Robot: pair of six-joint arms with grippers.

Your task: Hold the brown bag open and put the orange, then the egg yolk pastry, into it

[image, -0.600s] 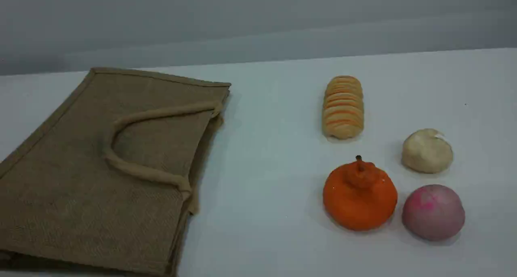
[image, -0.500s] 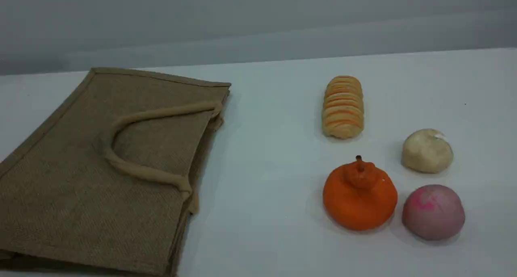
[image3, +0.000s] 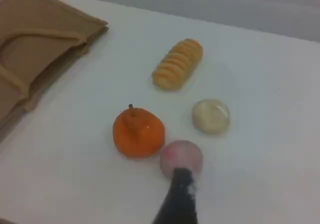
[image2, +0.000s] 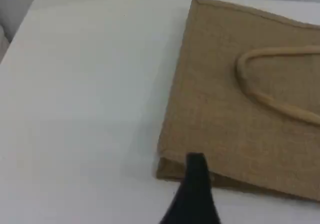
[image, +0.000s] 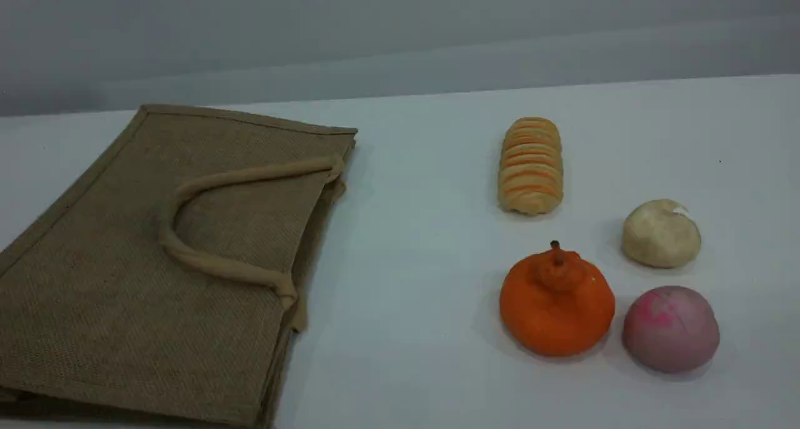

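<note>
The brown bag (image: 125, 279) lies flat and closed on the table's left, its loop handle (image: 187, 257) resting on top. Right of it stands the orange (image: 556, 304), with the cream egg yolk pastry (image: 660, 234) behind it to the right. Neither arm appears in the scene view. In the left wrist view one dark fingertip (image2: 196, 166) hovers over the bag's (image2: 235, 119) near corner. The right wrist view shows one fingertip (image3: 182, 179) above the table, near the orange (image3: 138, 132) and the pastry (image3: 211, 116). Both grippers hold nothing.
A pink dome bun (image: 670, 329) sits right of the orange, close to the pastry. An oblong ridged bread (image: 531, 165) lies behind the orange. Bare white table (image: 406, 260) separates the bag from the foods. The table's far edge meets a grey wall.
</note>
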